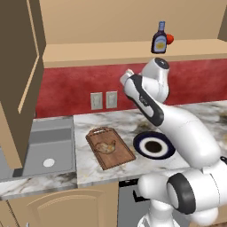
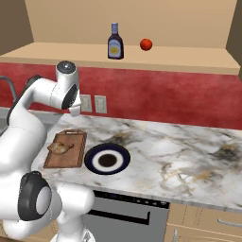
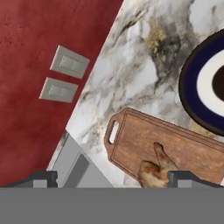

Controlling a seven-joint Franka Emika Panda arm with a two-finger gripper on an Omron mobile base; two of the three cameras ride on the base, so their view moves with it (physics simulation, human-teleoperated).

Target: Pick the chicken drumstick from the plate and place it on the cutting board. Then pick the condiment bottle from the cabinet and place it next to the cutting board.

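Golden-brown glossy chicken drumstick [image 1: 107, 146] lies on the reddish-brown rectangular wooden cutting board [image 1: 119, 158], centre-left of the left base view, on the marbled counter [image 2: 189, 160]. Round navy plate with white ring and brown centre [image 1: 141, 144] sits just right of the board, bare. Small dark brown condiment bottle with pale cap and yellow label [image 2: 115, 42] stands upright on the tan wood cabinet shelf [image 2: 61, 52], upper middle, near a small red ball [image 2: 146, 44]. Gripper [image 3: 111, 179] at hand-view bottom, jaws spread wide, holding nothing, above the board's handle end.
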